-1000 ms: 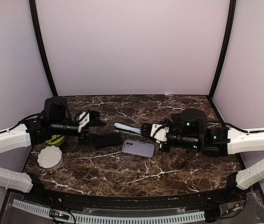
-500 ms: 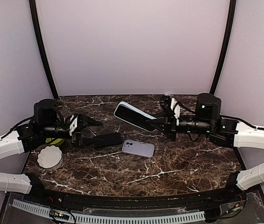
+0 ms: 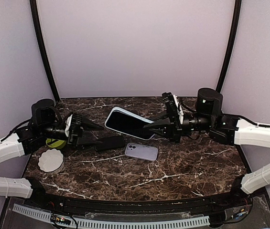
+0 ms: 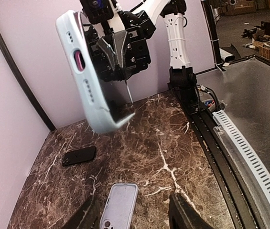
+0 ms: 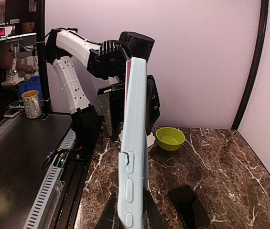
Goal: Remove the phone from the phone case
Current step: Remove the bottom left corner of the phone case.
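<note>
Light even and soft, from overhead — no hard shadows on the table (image 3: 173,176), only a faint sheen on the marble. Top view sharp. Wrist views bend at the edges; left fingers (image 4: 182,217) dark, blurred; held case (image 4: 91,90) near overexposed.

The top camera looks down from high above the near edge, taking in the whole marble table (image 3: 182,171). The left wrist camera sits low and faces right, while the right wrist camera faces left. Both view the raised cased phone (image 4: 94,81) closely, from opposite sides.
</note>
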{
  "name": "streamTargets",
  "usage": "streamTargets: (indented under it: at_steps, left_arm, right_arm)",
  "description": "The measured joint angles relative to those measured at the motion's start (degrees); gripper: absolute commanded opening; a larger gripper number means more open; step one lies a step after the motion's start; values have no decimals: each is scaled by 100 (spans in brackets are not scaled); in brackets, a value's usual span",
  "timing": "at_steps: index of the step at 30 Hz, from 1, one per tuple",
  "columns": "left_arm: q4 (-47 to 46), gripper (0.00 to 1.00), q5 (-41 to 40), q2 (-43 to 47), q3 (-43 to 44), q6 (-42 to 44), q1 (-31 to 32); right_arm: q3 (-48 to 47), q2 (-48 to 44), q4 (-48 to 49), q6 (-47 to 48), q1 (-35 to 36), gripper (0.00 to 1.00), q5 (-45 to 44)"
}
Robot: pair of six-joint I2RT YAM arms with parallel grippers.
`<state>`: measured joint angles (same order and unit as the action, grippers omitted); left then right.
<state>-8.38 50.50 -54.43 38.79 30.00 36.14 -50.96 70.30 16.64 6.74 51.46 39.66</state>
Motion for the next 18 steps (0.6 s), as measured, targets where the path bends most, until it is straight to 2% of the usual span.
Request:
streamTargets:
  at_steps: [9,18]
  left_arm:
    - [-92,45,461,-4,0,-33,-4]
    - [-214,38,535,-39,0,-146,-4]
  right_arm:
    - [-470,470,-262,33,-37,0,658]
    - [-702,671,-695,291,-42,0,815]
